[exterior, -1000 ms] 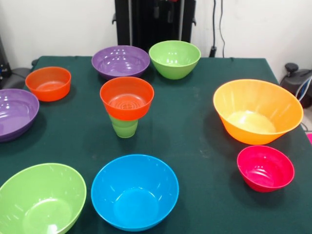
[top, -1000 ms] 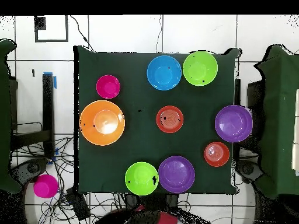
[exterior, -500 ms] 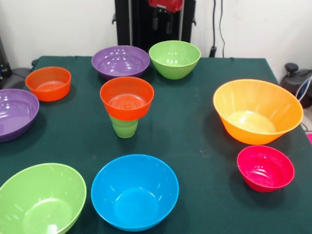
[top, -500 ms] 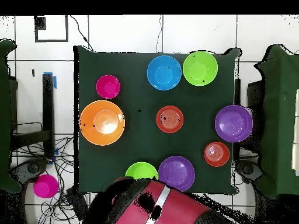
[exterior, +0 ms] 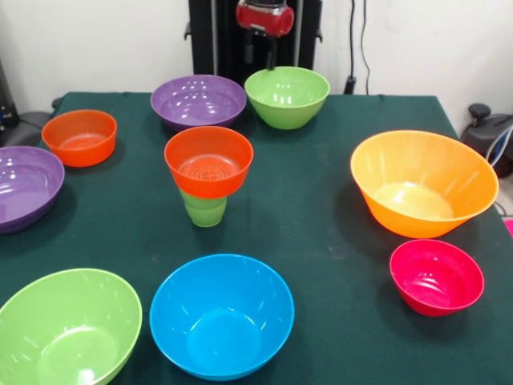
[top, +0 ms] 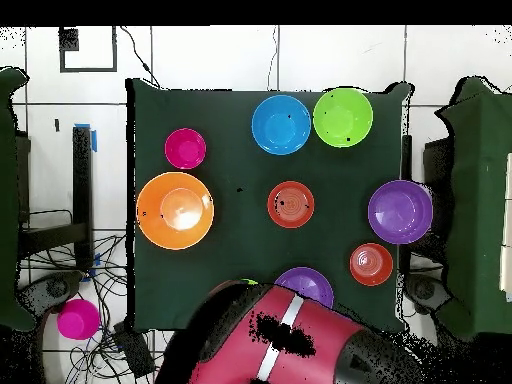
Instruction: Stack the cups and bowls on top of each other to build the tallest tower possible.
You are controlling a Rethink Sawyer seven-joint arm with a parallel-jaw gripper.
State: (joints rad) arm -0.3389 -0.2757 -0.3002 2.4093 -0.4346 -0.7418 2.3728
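The tower stands mid-table: a small orange-red bowl [exterior: 208, 160] sits in the mouth of the light-green cup [exterior: 205, 210], and from overhead only that bowl [top: 291, 204] shows. My gripper [exterior: 261, 64] hangs open and empty at the far edge, just above the back rim of a lime-green bowl [exterior: 287, 96]. Next to that bowl is a purple bowl [exterior: 198, 100]. In the overhead view my red arm [top: 290, 345] hides the lime-green bowl and part of the purple bowl [top: 305, 283].
Loose bowls ring the tower: small orange-red [exterior: 79, 137], purple [exterior: 24, 186], lime-green [exterior: 68, 329], blue [exterior: 221, 315], pink-red [exterior: 437, 277] and large orange [exterior: 423, 183]. A magenta object [top: 77, 319] lies on the floor off the table.
My arm has come forward over the table's far edge and the gripper has dropped lower over the lime-green bowl. Overhead, the arm now covers more of the two nearest bowls. No bowl moved.
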